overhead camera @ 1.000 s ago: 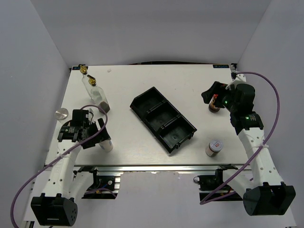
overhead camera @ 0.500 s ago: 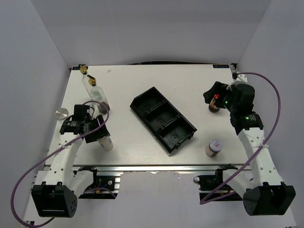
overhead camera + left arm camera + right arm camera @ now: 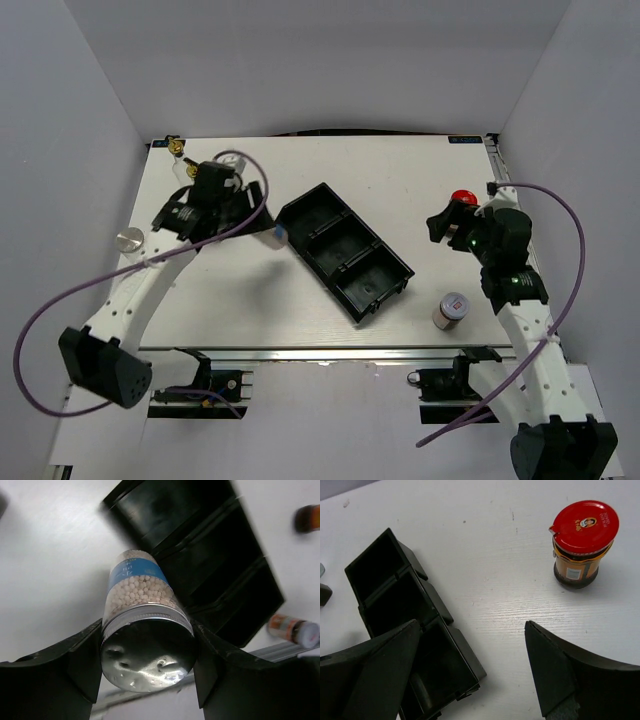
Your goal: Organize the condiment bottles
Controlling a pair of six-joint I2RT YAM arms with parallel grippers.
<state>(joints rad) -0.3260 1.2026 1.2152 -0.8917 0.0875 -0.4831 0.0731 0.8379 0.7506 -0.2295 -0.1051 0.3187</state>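
Observation:
My left gripper [image 3: 265,230] [image 3: 147,662] is shut on a silver-capped shaker [image 3: 277,236] [image 3: 142,630] with a blue label and white beads, held off the table at the tray's far-left end. A red-capped brown jar [image 3: 461,197] [image 3: 581,542] [image 3: 307,518] stands upright at the right. My right gripper [image 3: 445,224] [image 3: 470,672] is open and empty, just short of that jar. A small white-and-red-lidded jar [image 3: 452,308] [image 3: 292,628] stands near the front right. Another silver-capped shaker [image 3: 129,238] sits at the left edge. Two gold spouts of glass bottles show behind my left arm.
A long black three-compartment tray [image 3: 345,250] [image 3: 210,565] [image 3: 405,625] lies diagonally mid-table, its compartments looking empty. The table's left edge runs close to the lone shaker, and the back edge close to the glass bottles.
My left gripper closed on the shaker at the front left, lifted it and carried it back and right to the tray's end. My right gripper drew back from the red-capped jar.

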